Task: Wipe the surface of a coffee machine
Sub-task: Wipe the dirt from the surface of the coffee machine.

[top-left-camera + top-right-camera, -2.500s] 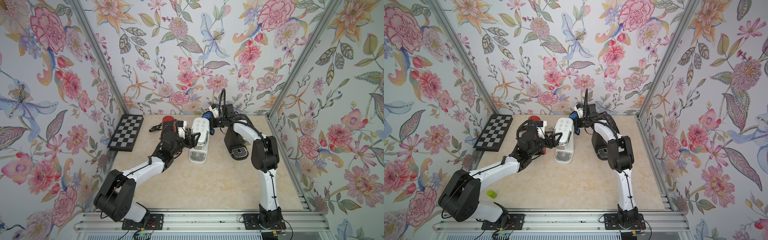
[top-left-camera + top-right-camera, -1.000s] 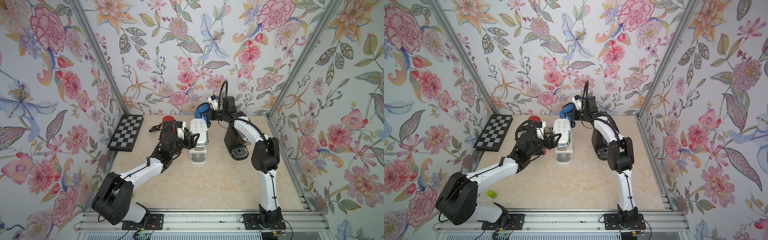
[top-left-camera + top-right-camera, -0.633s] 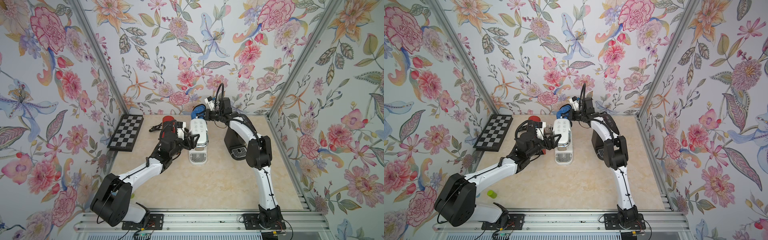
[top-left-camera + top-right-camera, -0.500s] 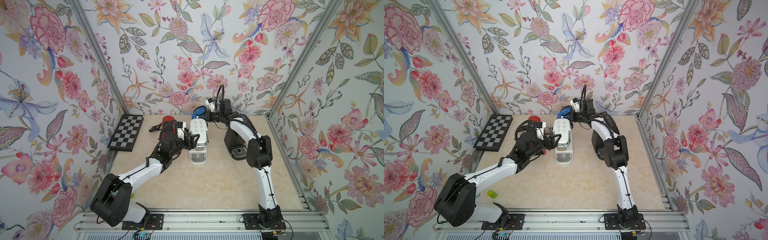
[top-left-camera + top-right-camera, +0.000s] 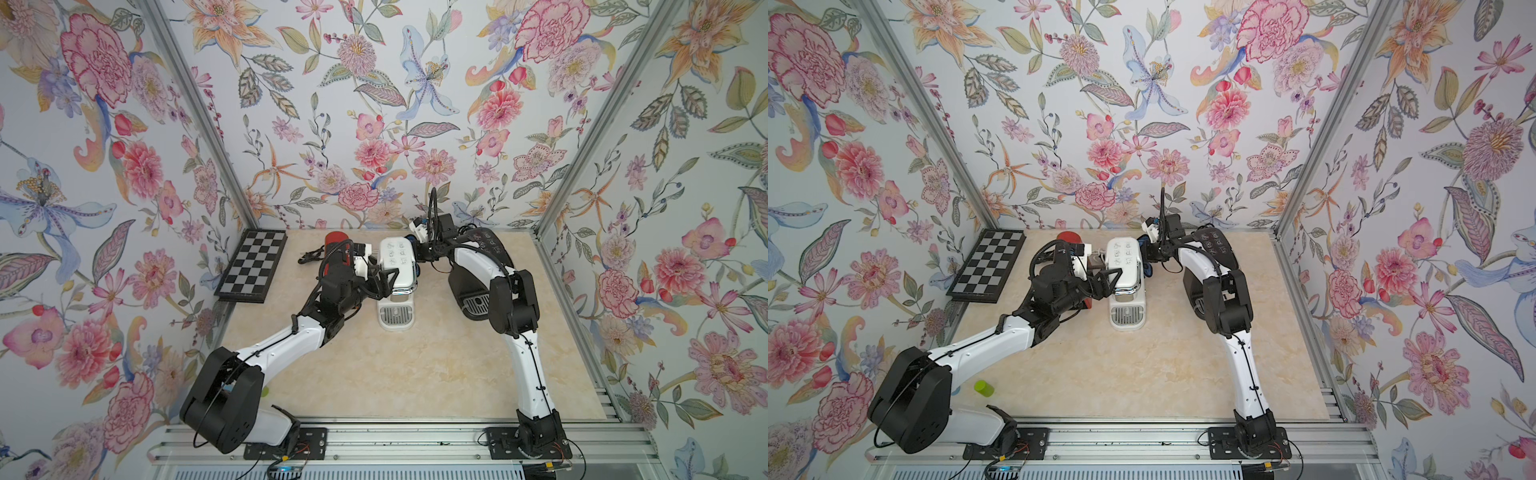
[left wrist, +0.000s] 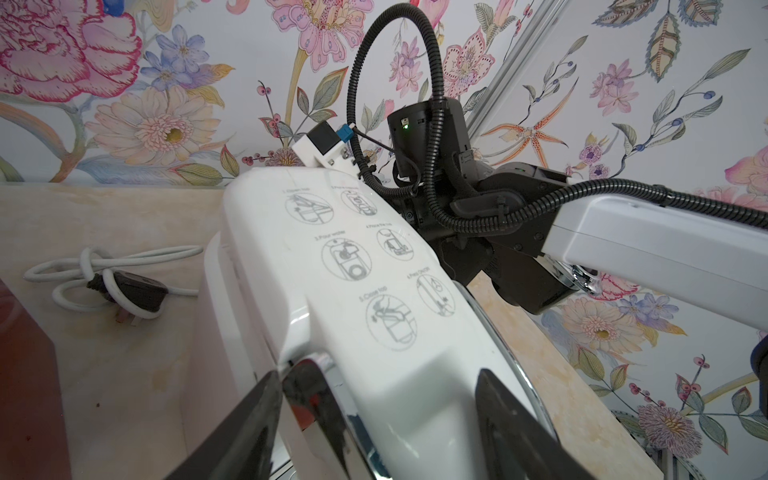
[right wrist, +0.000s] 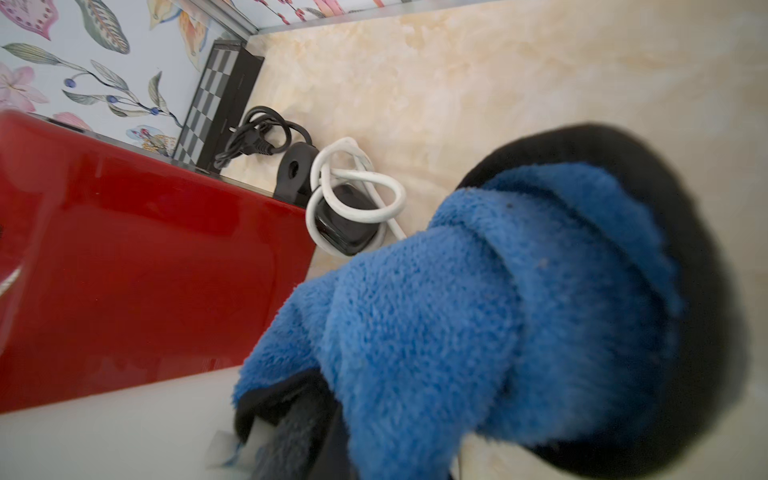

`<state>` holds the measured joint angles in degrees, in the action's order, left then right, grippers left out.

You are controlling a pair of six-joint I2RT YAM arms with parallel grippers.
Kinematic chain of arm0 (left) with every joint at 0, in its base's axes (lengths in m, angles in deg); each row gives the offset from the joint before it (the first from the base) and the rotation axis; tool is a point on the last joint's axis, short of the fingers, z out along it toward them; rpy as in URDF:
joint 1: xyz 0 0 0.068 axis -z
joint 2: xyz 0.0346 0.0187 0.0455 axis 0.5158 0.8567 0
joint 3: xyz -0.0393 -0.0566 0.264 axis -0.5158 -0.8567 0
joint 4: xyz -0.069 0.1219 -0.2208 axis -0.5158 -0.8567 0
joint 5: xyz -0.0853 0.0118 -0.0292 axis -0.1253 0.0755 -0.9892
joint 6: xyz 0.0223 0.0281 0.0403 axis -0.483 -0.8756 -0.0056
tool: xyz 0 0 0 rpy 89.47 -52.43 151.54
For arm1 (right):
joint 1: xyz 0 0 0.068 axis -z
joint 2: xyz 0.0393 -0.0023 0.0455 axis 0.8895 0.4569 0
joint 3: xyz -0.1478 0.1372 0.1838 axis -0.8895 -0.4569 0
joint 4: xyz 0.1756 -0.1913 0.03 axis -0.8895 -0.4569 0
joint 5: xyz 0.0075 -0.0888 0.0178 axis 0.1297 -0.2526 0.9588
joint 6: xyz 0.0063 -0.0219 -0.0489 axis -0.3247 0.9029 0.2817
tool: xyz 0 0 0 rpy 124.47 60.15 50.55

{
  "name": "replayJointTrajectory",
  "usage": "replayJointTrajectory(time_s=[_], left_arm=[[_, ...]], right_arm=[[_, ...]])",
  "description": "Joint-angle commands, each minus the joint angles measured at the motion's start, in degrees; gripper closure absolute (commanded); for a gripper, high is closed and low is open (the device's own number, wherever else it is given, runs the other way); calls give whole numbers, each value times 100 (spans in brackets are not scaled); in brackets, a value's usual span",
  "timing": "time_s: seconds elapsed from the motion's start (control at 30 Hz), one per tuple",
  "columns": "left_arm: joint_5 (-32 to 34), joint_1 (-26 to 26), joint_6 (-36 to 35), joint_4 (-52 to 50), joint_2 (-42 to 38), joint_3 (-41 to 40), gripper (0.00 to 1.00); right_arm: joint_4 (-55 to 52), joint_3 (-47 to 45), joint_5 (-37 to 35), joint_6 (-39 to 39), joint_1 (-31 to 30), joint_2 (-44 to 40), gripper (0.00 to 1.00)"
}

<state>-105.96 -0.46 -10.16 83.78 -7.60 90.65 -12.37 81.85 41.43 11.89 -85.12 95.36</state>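
Observation:
The white coffee machine (image 5: 396, 266) stands at the middle back of the table, with printed pictograms on its top (image 6: 349, 257). My left gripper (image 5: 390, 277) is part open around the machine's front head, one black finger (image 6: 249, 415) on each side. My right gripper (image 5: 418, 254) is shut on a fluffy blue cloth (image 7: 478, 311) and holds it against the machine's right side near the back. In both top views only a bit of the blue cloth (image 5: 1143, 242) shows beside the machine. The right gripper's fingers are buried under the cloth.
A red coffee machine (image 5: 336, 241) stands just left of the white one, a black one (image 5: 478, 270) to its right. A chessboard (image 5: 253, 264) lies flat by the left wall. Coiled white and black cables (image 7: 353, 199) lie behind the machines. A small green object (image 5: 983, 387) lies near the left arm's base.
My right gripper has carried the blue cloth from the white machine's back top edge down onto its right side. The left gripper has held still on the machine's head.

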Motion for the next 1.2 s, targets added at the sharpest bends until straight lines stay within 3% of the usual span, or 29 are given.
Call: replayJointTrajectory(time_s=[0.0,0.27,0.57,0.83,1.17], left_arm=[[-227,64,-93,-316,9,-156,27],[-167,62,-108,-369,-100,-249,27],[21,61,-106,-450,-313,-226,27],[93,44,-206,-602,-338,-163,27],[121,17,-114,-442,-357,-341,27]], right_arm=[[-401,-187,-413,310,-570,143,100],[-671,-494,-1781,509,-733,-173,100],[-660,-1223,-2480,463,-750,-1154,100],[-399,-2037,-2539,377,-817,-2292,100],[512,-4459,-2595,-138,-1237,-3666,100]])
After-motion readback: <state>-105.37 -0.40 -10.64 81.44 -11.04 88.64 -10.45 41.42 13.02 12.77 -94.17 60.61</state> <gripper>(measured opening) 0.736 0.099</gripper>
